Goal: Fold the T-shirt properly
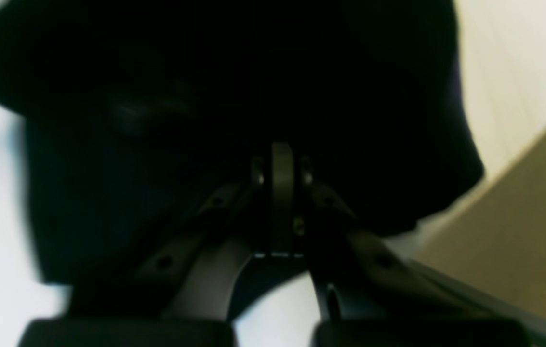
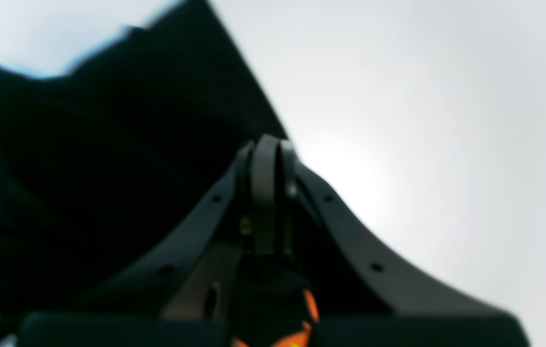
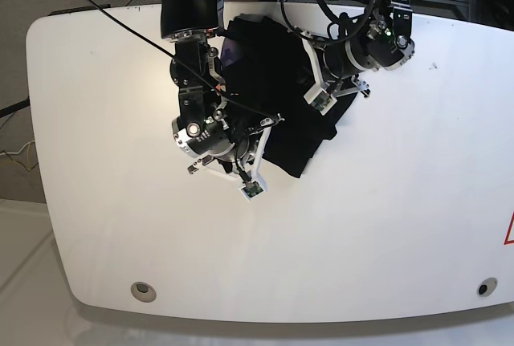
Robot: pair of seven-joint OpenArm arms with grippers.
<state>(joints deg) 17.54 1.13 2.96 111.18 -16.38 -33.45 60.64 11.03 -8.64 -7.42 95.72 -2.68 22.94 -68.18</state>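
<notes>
This looks like a robotics lab: a large white rounded table [image 3: 385, 225] stands on a pale floor [image 3: 20, 234], two black robot arms [image 3: 193, 81] are mounted at its far edge, and loose black cables [image 3: 104, 17] and equipment racks crowd behind.

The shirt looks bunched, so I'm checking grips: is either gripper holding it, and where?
Neither is holding the shirt: both grippers are shut and empty, well above it.

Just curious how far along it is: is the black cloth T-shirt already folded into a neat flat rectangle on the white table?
No, the black cloth T-shirt lies bunched and irregular on the white table.
</notes>
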